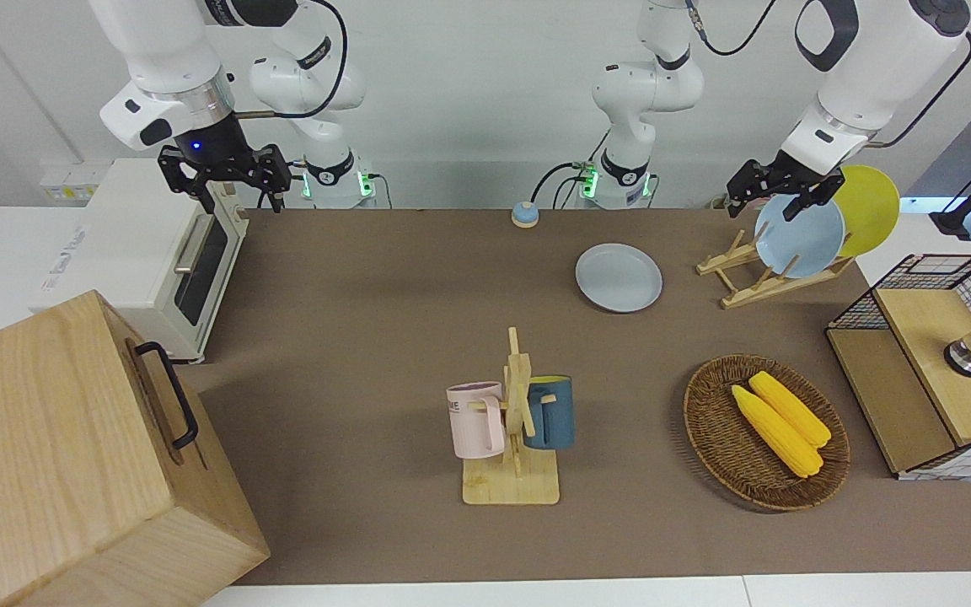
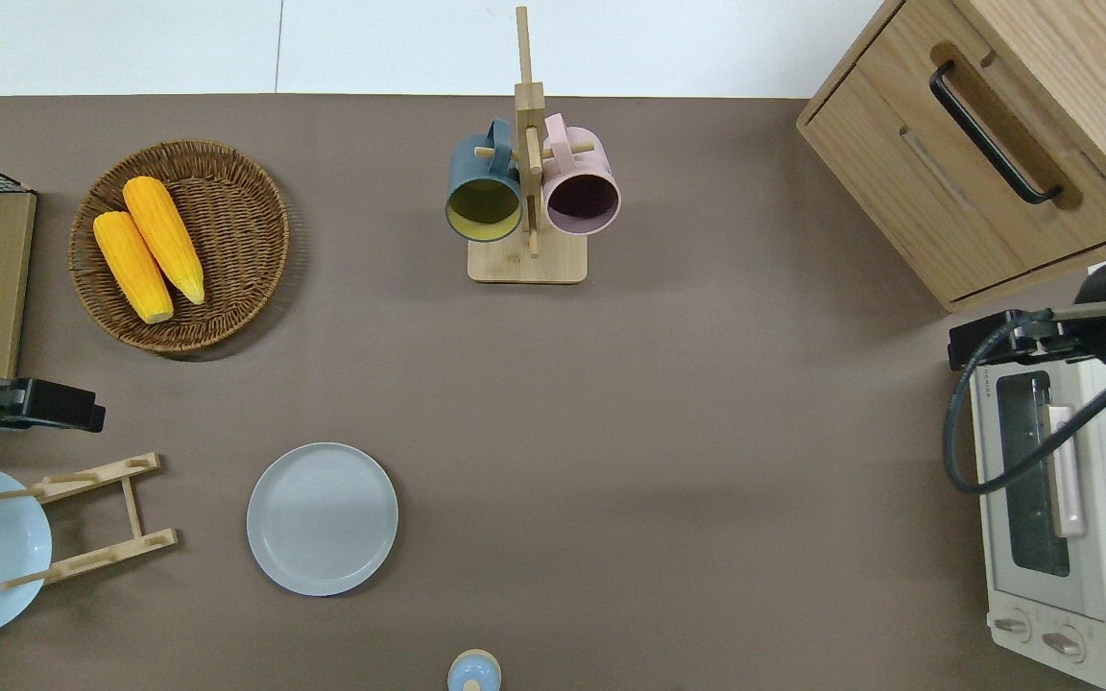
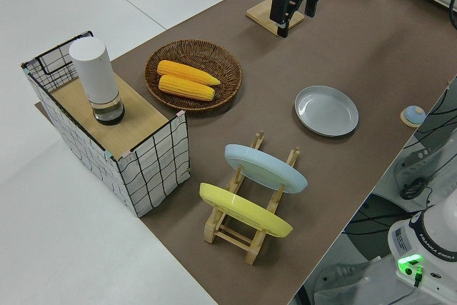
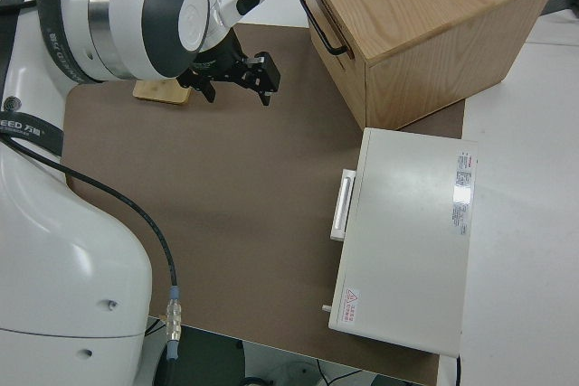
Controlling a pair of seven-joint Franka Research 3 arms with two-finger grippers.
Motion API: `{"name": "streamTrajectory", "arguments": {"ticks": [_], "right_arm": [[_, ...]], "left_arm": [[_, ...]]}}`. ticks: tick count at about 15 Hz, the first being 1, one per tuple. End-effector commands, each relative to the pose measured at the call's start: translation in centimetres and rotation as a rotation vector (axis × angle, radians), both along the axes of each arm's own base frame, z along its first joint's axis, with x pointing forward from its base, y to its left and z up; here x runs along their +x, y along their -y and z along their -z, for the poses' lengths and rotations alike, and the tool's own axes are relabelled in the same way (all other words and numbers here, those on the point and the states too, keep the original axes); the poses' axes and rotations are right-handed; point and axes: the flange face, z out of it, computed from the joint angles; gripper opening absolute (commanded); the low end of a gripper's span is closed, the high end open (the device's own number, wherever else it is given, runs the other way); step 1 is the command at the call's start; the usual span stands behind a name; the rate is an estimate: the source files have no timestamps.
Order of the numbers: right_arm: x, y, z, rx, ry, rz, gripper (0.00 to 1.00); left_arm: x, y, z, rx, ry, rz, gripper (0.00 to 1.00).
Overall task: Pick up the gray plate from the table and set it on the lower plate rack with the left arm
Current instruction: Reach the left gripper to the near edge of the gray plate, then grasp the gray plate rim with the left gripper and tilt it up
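The desk (image 1: 418,278) carries a wicker basket (image 2: 227,317) w/ two corn cobs (image 2: 150,248) in it. The lower plate rack (image 2: 54,489) holds a light blue plate (image 3: 265,168) & a yellow plate (image 3: 243,208). The gray plate (image 2: 322,518) lies flat on the desk beside the rack, empty. Left gripper (image 1: 780,192) is up in the air, fingers apart, holding nothing. Right arm is parked.
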Motion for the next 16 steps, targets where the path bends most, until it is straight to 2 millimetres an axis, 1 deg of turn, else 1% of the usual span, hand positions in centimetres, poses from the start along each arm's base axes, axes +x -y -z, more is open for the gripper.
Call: {"name": "streamTrajectory", "arguments": {"ticks": [1, 3, 5, 7, 8, 10, 12, 14, 16], "right_arm": [[0.0, -0.1, -0.3, 0.003, 0.005, 0.002, 0.983], [0.0, -0.1, -0.3, 0.003, 0.005, 0.002, 0.983], [0.0, -0.1, -0.3, 0.003, 0.005, 0.002, 0.983], [0.0, -0.1, -0.3, 0.003, 0.004, 0.003, 0.983], [0.0, -0.1, -0.3, 0.003, 0.005, 0.002, 0.983], [0.0, -0.1, -0.3, 0.003, 0.005, 0.002, 0.983], [0.0, -0.1, -0.3, 0.003, 0.005, 0.002, 0.983], [0.0, -0.1, -0.3, 0.003, 0.005, 0.002, 0.983], [0.0, -0.1, -0.3, 0.003, 0.005, 0.002, 0.983]], "left_arm": [[-2.3, -0.1, 3.0, -0.022, 0.024, -0.003, 1.00], [-3.5, 0.2, 4.8, -0.023, 0.041, -0.003, 1.00], [-5.3, 1.4, 8.0, -0.018, 0.049, 0.004, 1.00], [-6.5, 2.1, 10.1, -0.016, 0.056, 0.012, 1.00], [-7.0, 2.8, 11.3, -0.011, 0.059, 0.022, 1.00], [-7.5, 4.0, 13.5, 0.000, 0.059, 0.030, 1.00], [-8.1, 4.7, 15.5, 0.006, 0.057, 0.033, 1.00], [-8.9, 6.2, 17.6, 0.020, 0.055, 0.050, 1.00], [-9.6, 7.5, 19.6, 0.036, 0.071, 0.032, 1.00]]}}
